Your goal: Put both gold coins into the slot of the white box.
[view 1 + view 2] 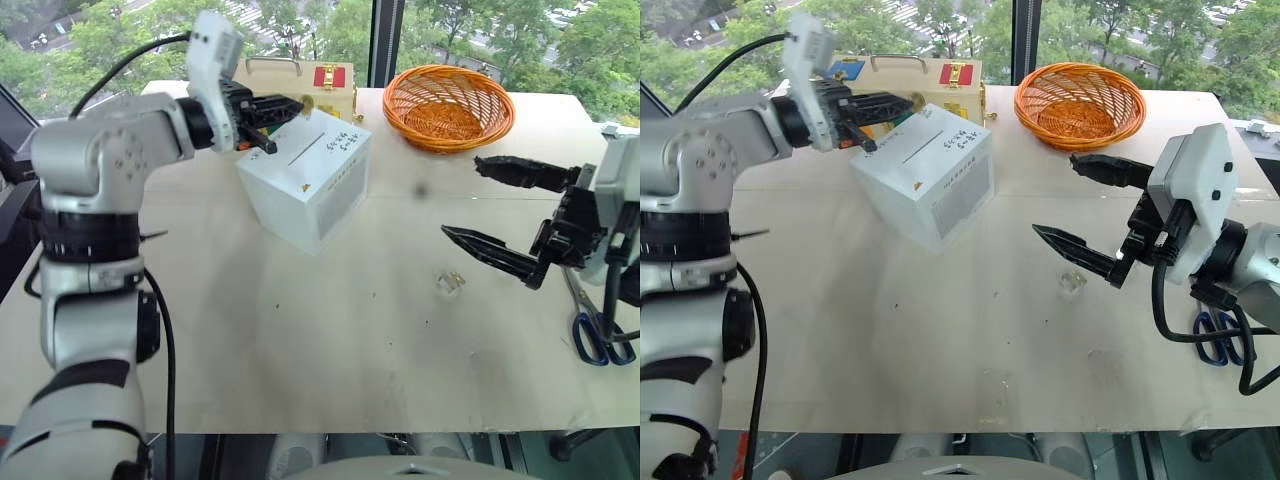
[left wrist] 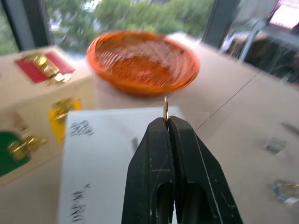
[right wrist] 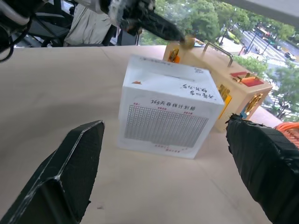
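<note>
Bare table (image 1: 330, 340) wide open in front of white box (image 1: 305, 185). Behind box: wooden case (image 1: 300, 85) close (tight gap). Orange basket (image 1: 448, 105) blocks far right; scissors (image 1: 592, 335), clear block (image 1: 449, 283) near right edge.

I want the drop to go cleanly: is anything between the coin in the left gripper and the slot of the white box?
Nothing visible is. The left gripper holds a gold coin by its edge above the white box; the slot lies bare, with only handwriting beside it. The wooden case stands behind the box.
</note>
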Action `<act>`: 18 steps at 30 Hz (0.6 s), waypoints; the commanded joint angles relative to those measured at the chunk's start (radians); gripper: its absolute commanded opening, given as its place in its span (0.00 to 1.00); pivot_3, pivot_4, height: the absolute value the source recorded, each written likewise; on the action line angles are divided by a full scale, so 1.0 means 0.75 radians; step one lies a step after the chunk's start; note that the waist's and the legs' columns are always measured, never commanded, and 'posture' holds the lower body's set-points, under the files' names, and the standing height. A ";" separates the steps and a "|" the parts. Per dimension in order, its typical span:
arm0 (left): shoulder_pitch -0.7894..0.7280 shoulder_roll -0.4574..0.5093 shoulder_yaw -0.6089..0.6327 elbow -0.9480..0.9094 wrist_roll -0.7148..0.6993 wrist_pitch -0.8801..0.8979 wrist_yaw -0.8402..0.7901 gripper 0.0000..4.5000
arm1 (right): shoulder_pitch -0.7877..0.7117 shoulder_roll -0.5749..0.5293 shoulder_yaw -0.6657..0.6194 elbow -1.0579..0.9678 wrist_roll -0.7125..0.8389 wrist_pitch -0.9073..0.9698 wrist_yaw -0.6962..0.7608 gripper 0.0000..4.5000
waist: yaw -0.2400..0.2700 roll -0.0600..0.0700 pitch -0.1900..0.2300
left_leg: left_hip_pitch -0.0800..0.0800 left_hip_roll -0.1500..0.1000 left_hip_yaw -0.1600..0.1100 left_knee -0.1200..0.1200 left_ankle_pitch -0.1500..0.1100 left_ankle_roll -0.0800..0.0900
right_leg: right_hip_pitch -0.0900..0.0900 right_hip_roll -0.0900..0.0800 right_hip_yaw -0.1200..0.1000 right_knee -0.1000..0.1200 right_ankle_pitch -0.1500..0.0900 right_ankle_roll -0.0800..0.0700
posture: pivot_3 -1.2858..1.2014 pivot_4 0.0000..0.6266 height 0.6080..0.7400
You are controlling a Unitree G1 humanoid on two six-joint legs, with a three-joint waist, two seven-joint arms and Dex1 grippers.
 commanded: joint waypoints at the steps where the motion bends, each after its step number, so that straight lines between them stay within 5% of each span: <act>1: -0.144 0.017 -0.073 0.133 0.082 0.062 -0.107 0.00 | 0.022 -0.020 -0.131 -0.032 -0.012 -0.036 0.025 0.99 | 0.001 0.000 0.000 | 0.000 0.000 0.000 0.000 0.000 0.000 | 0.000 0.000 0.000 0.000 0.000 0.000 | 0.52 0.24 1.00; 18: -0.237 0.000 -0.255 0.201 0.328 0.168 -0.249 0.00 | 0.098 0.024 -0.140 -0.081 -0.037 -0.045 0.007 0.99 | -0.003 -0.002 0.001 | -0.001 0.001 0.000 0.000 0.000 0.000 | -0.001 -0.001 0.001 0.001 -0.001 0.001 | 0.52 0.24 1.00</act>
